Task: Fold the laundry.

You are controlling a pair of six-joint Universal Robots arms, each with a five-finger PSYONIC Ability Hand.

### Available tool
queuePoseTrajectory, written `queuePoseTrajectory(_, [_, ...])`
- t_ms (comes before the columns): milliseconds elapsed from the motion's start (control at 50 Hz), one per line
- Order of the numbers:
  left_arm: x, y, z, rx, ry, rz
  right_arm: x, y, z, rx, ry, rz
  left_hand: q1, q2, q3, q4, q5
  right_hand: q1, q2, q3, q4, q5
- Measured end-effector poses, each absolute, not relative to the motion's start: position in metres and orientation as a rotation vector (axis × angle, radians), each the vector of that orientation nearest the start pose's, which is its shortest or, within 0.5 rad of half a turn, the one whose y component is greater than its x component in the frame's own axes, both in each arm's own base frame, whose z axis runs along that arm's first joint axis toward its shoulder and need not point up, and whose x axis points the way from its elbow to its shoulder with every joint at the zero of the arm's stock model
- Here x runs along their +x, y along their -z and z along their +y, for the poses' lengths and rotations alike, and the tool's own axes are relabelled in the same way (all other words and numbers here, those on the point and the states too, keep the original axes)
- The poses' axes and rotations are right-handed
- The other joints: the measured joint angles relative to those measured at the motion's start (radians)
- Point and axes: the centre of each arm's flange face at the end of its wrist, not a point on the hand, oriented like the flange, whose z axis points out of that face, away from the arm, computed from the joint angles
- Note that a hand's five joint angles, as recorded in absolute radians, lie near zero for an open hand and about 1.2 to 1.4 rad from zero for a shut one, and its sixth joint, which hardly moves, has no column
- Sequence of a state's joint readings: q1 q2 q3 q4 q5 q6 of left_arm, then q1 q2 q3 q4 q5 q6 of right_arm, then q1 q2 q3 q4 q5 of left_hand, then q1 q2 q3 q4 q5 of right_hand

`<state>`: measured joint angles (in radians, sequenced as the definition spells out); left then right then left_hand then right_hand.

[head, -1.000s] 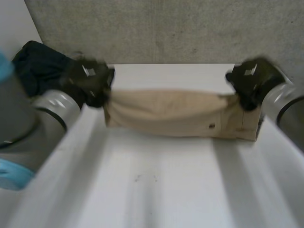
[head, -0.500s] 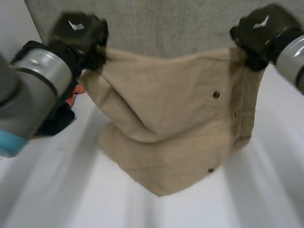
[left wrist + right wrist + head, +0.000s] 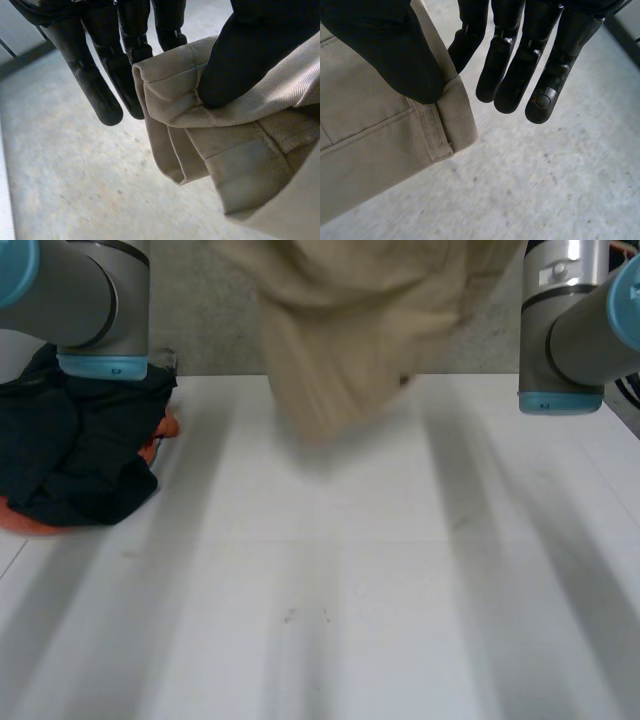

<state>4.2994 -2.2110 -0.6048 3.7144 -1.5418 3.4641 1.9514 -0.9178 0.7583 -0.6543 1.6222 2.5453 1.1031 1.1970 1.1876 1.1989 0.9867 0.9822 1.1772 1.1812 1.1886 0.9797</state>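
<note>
- Beige garment (image 3: 350,330) hangs bunched in the air between the two arms, clear of the white worktop (image 3: 350,590), its lower end over the far edge of the worktop.
- In the head view, the left arm (image 3: 90,300) stands at one side of the cloth and the right arm (image 3: 575,330) at the other, both raised, grey with light-blue caps.
- In the left wrist view, the left hand (image 3: 240,50) is clamped on the garment: its thumb presses down on a stitched, folded edge, and the cloth runs in between the thumb and the fingers (image 3: 100,95).
- Those fingers are straight, and the two farthest from the thumb stand clear beside the cloth.
- Below the thumb the fabric hangs in several folded layers with a seam across them.
- In the right wrist view, the right hand (image 3: 385,45) is clamped on the garment too: its thumb lies over a hemmed corner, and the finger nearest the thumb passes behind the edge of the cloth.
- The other fingers (image 3: 545,85) of that hand are straight and spread a little, apart from the fabric.
- A pile of dark clothes (image 3: 80,450) lies on the worktop at the robot's left, under the left arm, well apart from the beige garment.
- Something orange (image 3: 165,427) shows at the edge of that pile; what it is cannot be told.
- A grey concrete wall (image 3: 200,340) stands behind the worktop.
</note>
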Motion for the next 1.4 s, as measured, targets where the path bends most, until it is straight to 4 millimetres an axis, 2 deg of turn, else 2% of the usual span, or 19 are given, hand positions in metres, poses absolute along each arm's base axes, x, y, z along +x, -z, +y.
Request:
queuePoseTrajectory(40, [-0.311, -0.433, -0.376, 0.426, 3.054, 0.986, 0.297, -0.391, -0.401, -0.498, 3.113, 1.119, 0.000, 0.000, 0.000, 0.000, 0.000, 0.000, 0.000, 0.000, 0.000, 0.000])
queuePoseTrajectory(100, [-0.312, -0.418, -0.376, 0.457, 3.029, 1.054, 0.297, -0.387, -0.399, -0.525, 3.079, 1.155, 0.000, 0.000, 0.000, 0.000, 0.000, 0.000, 0.000, 0.000, 0.000, 0.000])
queuePoseTrajectory(140, [-0.313, -0.400, -0.376, 0.496, 2.995, 1.138, 0.298, -0.377, -0.398, -0.570, 3.037, 1.211, 0.000, 0.000, 0.000, 0.000, 0.000, 0.000, 0.000, 0.000, 0.000, 0.000])
queuePoseTrajectory(260, [-0.311, -0.312, -0.367, 0.663, 2.797, 1.510, 0.301, -0.315, -0.389, -0.818, 2.791, 1.508, 0.000, 0.002, 0.003, 0.003, 0.000, 0.005, 0.000, 0.000, 0.000, 0.000])
queuePoseTrajectory(320, [-0.309, -0.267, -0.361, 0.734, 2.673, 1.685, 0.300, -0.266, -0.381, -0.957, 2.591, 1.720, 0.000, 0.003, 0.003, 0.003, 0.000, 0.005, 0.000, 0.000, 0.000, 0.000])
queuePoseTrajectory(340, [-0.309, -0.267, -0.361, 0.734, 2.673, 1.685, 0.300, -0.266, -0.381, -0.957, 2.591, 1.720, 0.000, 0.003, 0.003, 0.003, 0.000, 0.005, 0.000, 0.000, 0.000, 0.000])
queuePoseTrajectory(420, [-0.303, -0.203, -0.347, 0.828, 2.466, 1.928, 0.298, -0.205, -0.365, -1.107, 2.286, 1.988, 0.000, 0.003, 0.004, 0.003, 0.000, 0.005, 0.000, 0.000, 0.000, 0.000])
queuePoseTrajectory(500, [-0.296, -0.168, -0.329, 0.894, 2.296, 2.095, 0.294, -0.177, -0.348, -1.191, 2.059, 2.152, 0.000, 0.003, 0.005, 0.003, 0.000, 0.005, 0.000, 0.000, 0.000, 0.000])
queuePoseTrajectory(560, [-0.289, -0.152, -0.313, 0.939, 2.169, 2.207, 0.289, -0.168, -0.336, -1.234, 1.922, 2.238, 0.000, 0.004, 0.005, 0.003, 0.000, 0.005, 0.000, 0.000, 0.000, 0.000])
queuePoseTrajectory(620, [-0.283, -0.146, -0.297, 0.973, 2.065, 2.290, 0.284, -0.166, -0.323, -1.267, 1.809, 2.300, 0.000, 0.004, 0.005, 0.003, 0.000, 0.005, 0.000, 0.000, 0.000, 0.000])
queuePoseTrajectory(660, [-0.283, -0.146, -0.297, 0.973, 2.065, 2.290, 0.284, -0.166, -0.323, -1.267, 1.809, 2.300, 0.000, 0.004, 0.005, 0.003, 0.000, 0.005, 0.000, 0.000, 0.000, 0.000])
queuePoseTrajectory(680, [-0.275, -0.147, -0.279, 1.003, 1.970, 2.361, 0.277, -0.168, -0.307, -1.294, 1.709, 2.347, 0.000, 0.004, 0.005, 0.003, 0.000, 0.005, 0.000, 0.000, 0.000, 0.000])
queuePoseTrajectory(780, [-0.267, -0.157, -0.251, 1.037, 1.906, 2.409, 0.269, -0.172, -0.285, -1.323, 1.620, 2.381, -0.003, 0.000, 0.003, 0.000, -0.001, 0.005, 0.000, 0.000, 0.000, 0.000])
queuePoseTrajectory(840, [-0.265, -0.165, -0.236, 1.055, 1.911, 2.408, 0.266, -0.173, -0.278, -1.332, 1.606, 2.384, -0.237, -0.289, -0.277, -0.290, -0.256, 0.005, 0.000, 0.000, 0.000, 0.000])
queuePoseTrajectory(880, [-0.265, -0.167, -0.234, 1.059, 1.914, 2.406, 0.264, -0.174, -0.273, -1.338, 1.600, 2.382, -0.265, -0.318, -0.305, -0.320, -0.284, 0.005, 0.000, 0.000, 0.000, 0.000])
queuePoseTrajectory(920, [-0.264, -0.172, -0.224, 1.071, 1.928, 2.398, 0.261, -0.173, -0.265, -1.346, 1.592, 2.372, -0.421, -0.500, -0.487, -0.505, -0.466, 0.005, 0.000, 0.000, 0.000, 0.000])
queuePoseTrajectory(1040, [-0.265, -0.172, -0.220, 1.081, 1.931, 2.396, 0.261, -0.169, -0.260, -1.346, 1.600, 2.356, -0.423, -0.518, -0.505, -0.523, -0.488, 0.005, 0.000, 0.000, 0.000, 0.000])
queuePoseTrajectory(1240, [-0.266, -0.160, -0.224, 1.086, 1.883, 2.425, 0.262, -0.168, -0.264, -1.322, 1.647, 2.341, -0.418, -0.506, -0.499, -0.510, -0.469, 0.005, 0.000, 0.000, 0.000, 0.000])
queuePoseTrajectory(1400, [-0.263, -0.154, -0.218, 1.097, 1.846, 2.446, 0.262, -0.168, -0.266, -1.309, 1.662, 2.337, -0.401, -0.493, -0.485, -0.494, -0.456, 0.005, 0.000, 0.000, 0.000, 0.000])
